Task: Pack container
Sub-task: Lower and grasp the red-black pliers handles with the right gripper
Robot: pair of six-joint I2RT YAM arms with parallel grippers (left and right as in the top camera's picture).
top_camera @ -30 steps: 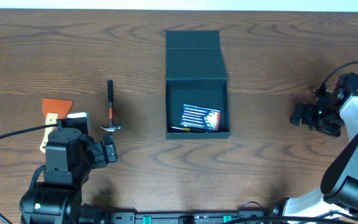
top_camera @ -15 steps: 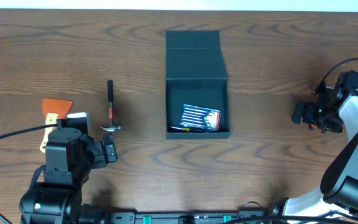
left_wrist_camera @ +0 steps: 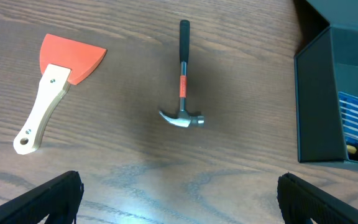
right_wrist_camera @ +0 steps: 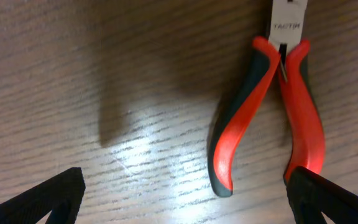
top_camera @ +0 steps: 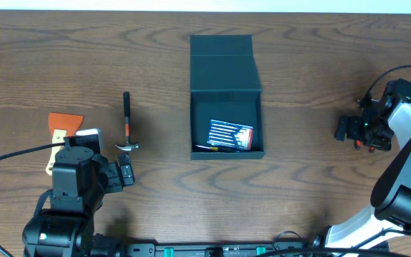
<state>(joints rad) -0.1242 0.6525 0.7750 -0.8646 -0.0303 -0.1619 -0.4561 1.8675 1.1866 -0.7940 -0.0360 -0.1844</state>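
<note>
My right jaws hang spread wide and empty just above the tabletop, at its right side. Between them, closer to the right-hand finger, lie the red and black handles of a pair of pliers. The handles are spread apart and the metal head points away from me, cut off at the top of my wrist view. From overhead the pliers are hidden beneath my arm.

My left jaws are also fully released and hold nothing. They hover at the near left of the tabletop. Just beyond them lies a small claw hammer, its head toward me and its black and orange handle pointing to the far side. Farther left is a scraper with an orange blade and a pale wooden handle.

The container, a dark teal cardboard box, sits in the middle of the tabletop, well apart from both arms. Its flap lid is folded back toward the far side. A blue screwdriver-bit case lies flat inside it, with a small dark item beside it that I cannot identify.

I judge the packing partly done: the pliers, hammer and scraper are not yet in the box. The step in hand looks like picking up the pliers. That calls for shifting right to centre over both handles, lowering, and closing across them before carrying them left to the box.
</note>
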